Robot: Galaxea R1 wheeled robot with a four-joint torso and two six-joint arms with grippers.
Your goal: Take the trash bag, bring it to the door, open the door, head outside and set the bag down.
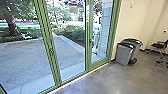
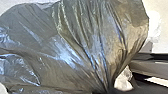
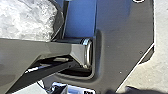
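The trash bag (image 2: pixel 72 50) is large in the left wrist view, dark, shiny and translucent. Its folds run together into a tight neck where my left gripper (image 2: pixel 106 91) is shut on it. In the head view, glass doors (image 1: pixel 57 75) with green frames stand ahead, closed, with a small dark handle (image 1: pixel 51 50) on an upright. My right gripper's fingers cannot be made out in the right wrist view, where crumpled whitish plastic (image 3: pixel 27 21) lies beside the robot's own bar and plate.
Grey bins (image 1: pixel 123 53) stand by the wall right of the doors, with a dark chair (image 1: pixel 160 46) farther right. Beyond the glass are paving (image 1: pixel 27 62), shrubs and a tree (image 1: pixel 11 21). A pale shape, possibly a person, shows behind the right pane.
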